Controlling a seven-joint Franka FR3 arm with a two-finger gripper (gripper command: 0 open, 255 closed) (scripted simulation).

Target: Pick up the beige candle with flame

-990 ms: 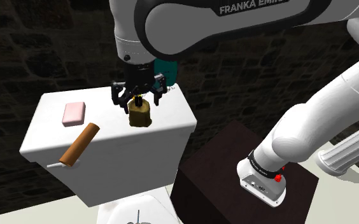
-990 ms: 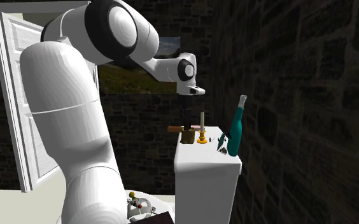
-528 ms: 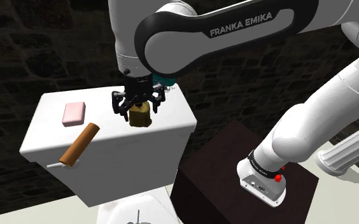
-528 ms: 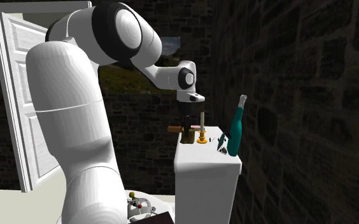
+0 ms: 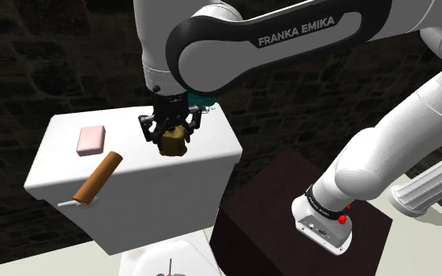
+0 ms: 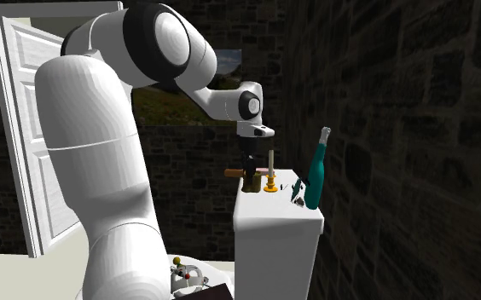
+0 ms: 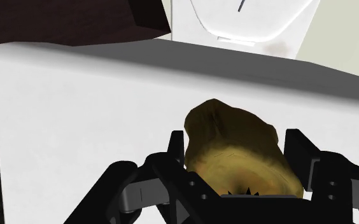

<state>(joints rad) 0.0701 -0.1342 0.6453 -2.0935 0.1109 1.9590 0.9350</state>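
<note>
In the shoulder view's centre-left, we saw the gripper [image 5: 171, 135] low over the tan candle [image 5: 173, 144] on the white cabinet [image 5: 133, 168]. The second exterior view's centre agreed. In the wrist view, parted fingers [image 7: 177, 153] straddled it; we judged closing and lifting remained.

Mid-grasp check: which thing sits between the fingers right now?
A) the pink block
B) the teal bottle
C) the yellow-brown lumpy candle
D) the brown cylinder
C: in the wrist view the yellow-brown candle sits on the white top, and the gripper straddles it.
</note>
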